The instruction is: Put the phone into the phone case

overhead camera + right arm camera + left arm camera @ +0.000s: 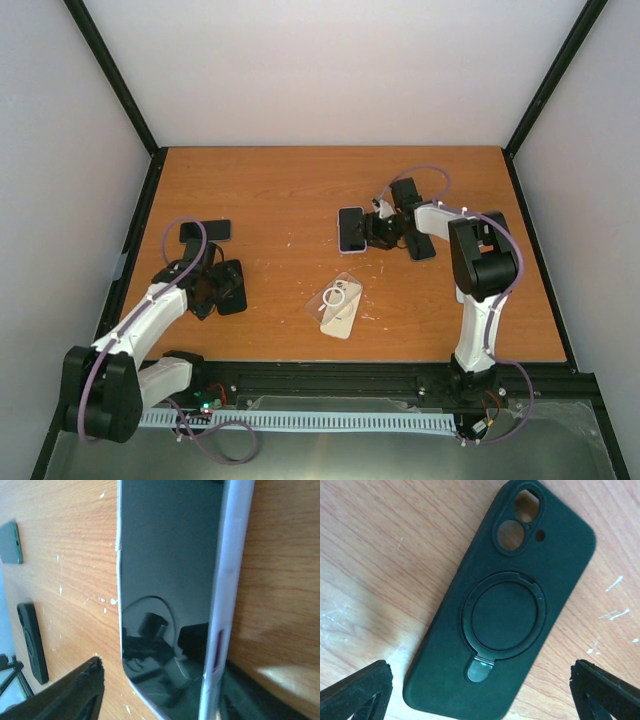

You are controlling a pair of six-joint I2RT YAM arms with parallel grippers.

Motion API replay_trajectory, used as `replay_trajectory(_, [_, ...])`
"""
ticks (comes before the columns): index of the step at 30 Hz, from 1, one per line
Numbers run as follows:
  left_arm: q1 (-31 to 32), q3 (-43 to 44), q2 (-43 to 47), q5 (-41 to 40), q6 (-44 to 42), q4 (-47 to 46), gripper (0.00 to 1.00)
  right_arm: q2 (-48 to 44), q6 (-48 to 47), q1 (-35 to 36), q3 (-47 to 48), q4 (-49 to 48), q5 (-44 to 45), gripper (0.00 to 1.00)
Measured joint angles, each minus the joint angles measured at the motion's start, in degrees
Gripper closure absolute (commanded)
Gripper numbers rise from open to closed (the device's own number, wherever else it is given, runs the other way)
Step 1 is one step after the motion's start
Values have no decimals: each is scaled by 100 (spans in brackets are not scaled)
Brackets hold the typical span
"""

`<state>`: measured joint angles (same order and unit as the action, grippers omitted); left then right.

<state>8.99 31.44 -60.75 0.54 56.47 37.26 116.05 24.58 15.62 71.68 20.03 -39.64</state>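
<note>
The phone [351,229] has a dark screen and a pale lavender edge and lies screen up at mid table. My right gripper [370,231] is open at its right end. In the right wrist view the phone [170,580] lies between the fingers. The right finger [260,700] touches its lavender side and the left finger [65,695] stands apart. A dark case with a ring stand [505,610] lies back up between the open fingers of my left gripper [480,692]. In the top view this case [233,287] is under the left gripper [218,287].
A clear case with a white ring [340,305] lies near the front middle. A dark flat object [206,230] lies behind the left gripper, and another one [421,246] is beside the right wrist. The dark case also shows in the right wrist view [32,642].
</note>
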Motion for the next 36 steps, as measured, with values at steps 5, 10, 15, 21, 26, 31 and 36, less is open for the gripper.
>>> replay_trajectory(5, [0,0,-361,-107,-92,-109,6,-407,2,-17,-101,210,415,1])
replay_trajectory(10, [33,114,-778,-236,-282,-136,6,-1023,26,-22,-323,258,595,0])
replay_trajectory(15, [315,378,-1163,-402,-505,-149,1,-1587,138,-22,-597,166,619,0])
replay_trajectory(21, [614,636,-1733,-518,-715,-160,1,-1829,332,-20,-785,-52,627,0])
replay_trajectory(26, [678,776,-2041,-699,-763,-125,1,-1945,391,-22,-887,-81,632,0])
replay_trajectory(31, [713,892,-2223,-872,-793,-94,9,-2041,413,-22,-922,-114,627,0])
replay_trajectory(36, [721,957,-2310,-857,-994,-90,21,-2297,531,-20,-1193,-280,581,0])
